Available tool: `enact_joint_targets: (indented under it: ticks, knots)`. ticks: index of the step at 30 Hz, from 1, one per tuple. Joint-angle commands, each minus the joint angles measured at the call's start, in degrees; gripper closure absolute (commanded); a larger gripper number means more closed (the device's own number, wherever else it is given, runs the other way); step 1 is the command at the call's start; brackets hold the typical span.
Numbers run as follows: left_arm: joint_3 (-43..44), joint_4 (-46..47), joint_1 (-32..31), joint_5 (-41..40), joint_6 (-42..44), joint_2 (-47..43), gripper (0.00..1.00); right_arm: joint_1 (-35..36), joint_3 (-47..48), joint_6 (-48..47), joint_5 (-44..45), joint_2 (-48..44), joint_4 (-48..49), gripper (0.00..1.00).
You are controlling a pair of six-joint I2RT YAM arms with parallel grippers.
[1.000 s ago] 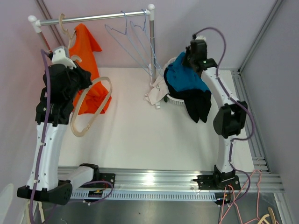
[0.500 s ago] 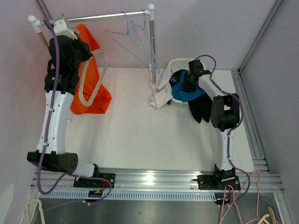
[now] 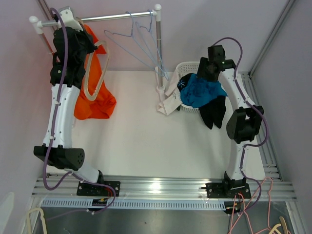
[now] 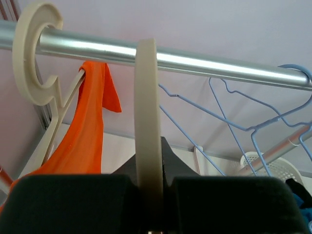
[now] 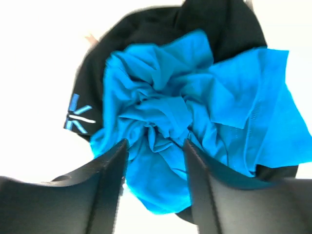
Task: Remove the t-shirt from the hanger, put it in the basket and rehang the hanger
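My left gripper (image 3: 73,23) is up at the rail (image 3: 117,17), shut on a bare cream hanger (image 3: 97,66). In the left wrist view that hanger (image 4: 147,112) stands edge-on between my jaws, its hook crossing the rail (image 4: 204,62). A blue t-shirt (image 3: 200,91) lies crumpled on the white basket (image 3: 187,65). My right gripper (image 3: 210,63) hovers just above it, open. In the right wrist view its fingers (image 5: 114,165) straddle the blue t-shirt (image 5: 195,112) without pinching it. An orange t-shirt (image 3: 95,100) hangs from another cream hanger (image 4: 34,53).
Blue wire hangers (image 3: 139,41) hang at the rail's right end by its upright post (image 3: 158,44). A black garment (image 3: 213,114) spills over the basket's front and a white cloth (image 3: 167,100) lies at its left.
My left arm has lifted the bare hanger up to the rail. My right gripper brought the blue t-shirt down onto the basket, opened and let it go.
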Motion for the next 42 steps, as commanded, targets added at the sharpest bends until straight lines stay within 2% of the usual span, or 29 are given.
enact_joint_targets:
  ticks: [1, 4, 5, 11, 15, 21, 27, 37, 42]
  knots:
    - [1.91, 4.94, 0.53, -0.9, 3.57, -0.63, 0.99, -0.08, 2.59, -0.69, 1.68, -4.61, -3.19, 0.34]
    - [-0.19, 9.42, 0.53, -0.28, 5.95, -0.9, 0.99, -0.08, -0.92, -0.25, 2.39, -8.75, -0.12, 0.09]
    - [-0.55, 11.78, 0.53, -0.45, 6.3, -0.9, 0.99, -0.08, -3.72, -0.16, 2.47, -11.98, 0.76, 0.06]
    - [6.03, 12.34, 0.1, -0.45, 8.76, 3.93, 0.99, -0.08, -11.12, -0.07, 1.6, -23.68, 6.39, 0.03]
    - [11.05, 11.71, -2.89, -5.8, 13.41, 8.59, 0.99, -0.08, -13.85, -0.25, 1.16, -28.08, 7.8, 0.01]
    - [13.33, 17.6, -8.25, -8.62, 19.48, 14.03, 1.0, -0.08, -15.87, -1.04, -0.16, -32.13, 8.07, 0.0]
    - [20.1, 16.64, -9.66, -9.51, 19.14, 21.25, 0.99, -0.08, -20.62, -1.92, -1.04, -38.72, 10.7, 0.01]
    - [20.8, 19.45, -11.16, -10.83, 21.6, 25.12, 0.99, -0.35, -23.87, -1.56, -4.03, -42.33, 12.46, 0.01]
    - [20.11, 18.31, -11.24, -7.93, 21.08, 24.77, 0.99, -0.52, -25.54, -1.39, -4.12, -43.39, 13.42, 0.01]
